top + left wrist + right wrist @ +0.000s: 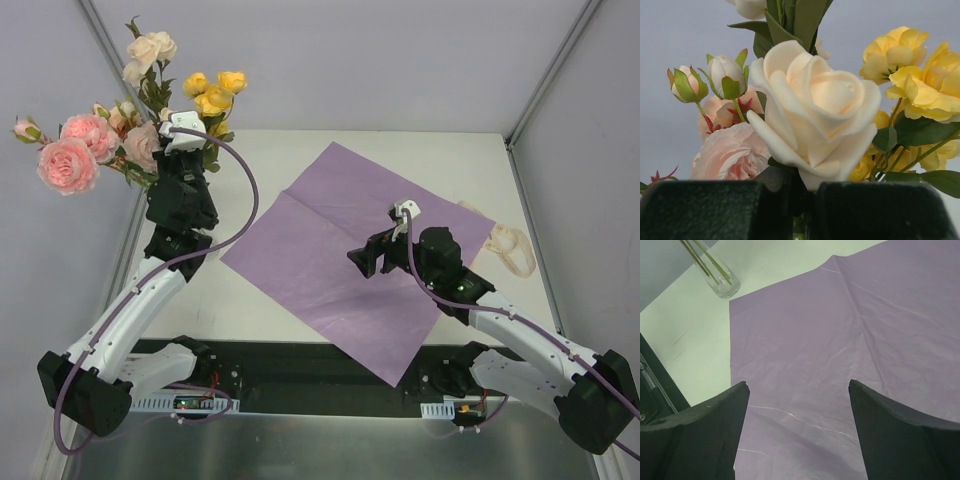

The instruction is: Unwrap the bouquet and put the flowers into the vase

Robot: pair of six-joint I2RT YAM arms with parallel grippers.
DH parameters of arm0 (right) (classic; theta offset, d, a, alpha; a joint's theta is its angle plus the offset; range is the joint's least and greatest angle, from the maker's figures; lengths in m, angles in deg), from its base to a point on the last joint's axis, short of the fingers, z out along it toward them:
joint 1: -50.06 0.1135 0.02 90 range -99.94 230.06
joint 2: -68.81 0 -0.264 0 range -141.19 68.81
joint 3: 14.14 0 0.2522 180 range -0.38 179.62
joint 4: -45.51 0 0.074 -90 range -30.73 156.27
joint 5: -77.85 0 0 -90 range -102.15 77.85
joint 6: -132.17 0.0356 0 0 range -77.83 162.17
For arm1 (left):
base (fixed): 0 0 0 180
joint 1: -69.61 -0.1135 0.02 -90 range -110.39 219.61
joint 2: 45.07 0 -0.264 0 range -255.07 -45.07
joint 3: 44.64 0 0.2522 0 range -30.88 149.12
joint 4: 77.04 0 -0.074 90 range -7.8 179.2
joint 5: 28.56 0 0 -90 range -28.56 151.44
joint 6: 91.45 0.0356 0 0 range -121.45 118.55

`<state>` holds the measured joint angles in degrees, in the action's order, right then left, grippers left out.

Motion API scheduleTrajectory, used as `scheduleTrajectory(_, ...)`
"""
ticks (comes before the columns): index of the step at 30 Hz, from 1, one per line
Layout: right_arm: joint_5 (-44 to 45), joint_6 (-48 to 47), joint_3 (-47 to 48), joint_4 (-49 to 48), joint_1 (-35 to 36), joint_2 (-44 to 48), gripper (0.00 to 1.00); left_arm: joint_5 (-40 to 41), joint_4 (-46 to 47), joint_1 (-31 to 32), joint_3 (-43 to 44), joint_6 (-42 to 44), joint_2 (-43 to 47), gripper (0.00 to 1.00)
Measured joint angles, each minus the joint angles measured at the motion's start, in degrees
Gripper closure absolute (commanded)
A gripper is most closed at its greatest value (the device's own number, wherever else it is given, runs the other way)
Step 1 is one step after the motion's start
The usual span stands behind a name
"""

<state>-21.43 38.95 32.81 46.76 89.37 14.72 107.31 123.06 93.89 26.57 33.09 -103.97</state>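
At far left, left gripper (pixel 801 210) clasps flowers (pixel 815 110).

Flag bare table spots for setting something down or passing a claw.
Free: table far right, between paper and back wall; also near left, between paper and left arm. Crowded: far-left corner, where left claw grips flowers standing in the vase; ribbon lies off the paper's right corner.

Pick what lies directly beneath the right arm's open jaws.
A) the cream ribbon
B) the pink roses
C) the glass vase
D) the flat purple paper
D: the right wrist view shows the purple paper spread flat between and below the right arm's jaws, with the vase off past its corner.
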Motion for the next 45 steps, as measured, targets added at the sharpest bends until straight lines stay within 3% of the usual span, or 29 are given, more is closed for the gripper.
scheduleTrajectory(9, 0.0, 0.0, 0.0, 0.0, 0.0, 0.0, 0.16, 1.4, 0.9, 0.0, -2.2, -1.6, 0.0, 1.00)
scheduleTrajectory(25, -0.2, 0.0, 0.0, 0.0, 0.0, -0.5, 0.16, 2.4, -7.2, 0.0, -6.7, -13.5, 3.6, 1.00)
scheduleTrajectory(38, -0.2, 0.0, 0.0, 0.0, 0.0, -0.5, 0.16, 4.3, -8.6, 0.0, -10.6, -19.8, 3.6, 1.00)
scheduleTrajectory(42, -0.2, 0.0, 0.0, 0.0, 0.0, -0.5, 0.16, 5.6, -9.0, 0.0, -11.4, -21.4, 3.4, 0.87)
scheduleTrajectory(45, -0.2, 0.0, 0.0, 0.0, 0.0, -0.5, 0.16, 6.0, -9.6, 0.0, -11.5, -23.2, 3.4, 0.84)
